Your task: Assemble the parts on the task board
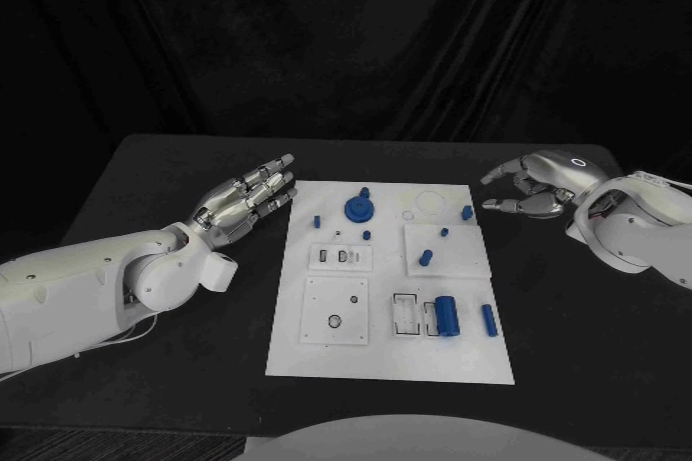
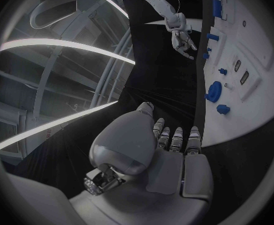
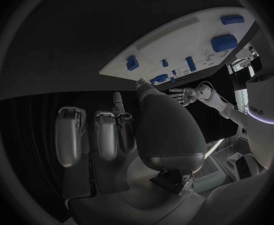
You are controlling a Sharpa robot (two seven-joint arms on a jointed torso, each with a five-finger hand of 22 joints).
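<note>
Head view: both empty, left hand (image 1: 248, 198) fingers straight, right hand (image 1: 537, 184) loosely curled, flank task board (image 1: 389, 366); assembly looks unstarted; next, reach for a part.

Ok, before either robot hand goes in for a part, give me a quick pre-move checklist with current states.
1. Left robot hand holds nothing, fingers extended: ok.
2. Right robot hand holds nothing, though fingers are curled in: ok.
3. Both hands off the task board, one at each side: ok.
4. Large blue cylinder lies free near the board's front: ok.
5. Blue gear at the far end, nothing covering it: ok.
6. Whether the small blue pegs are fully seated: cannot tell.
</note>
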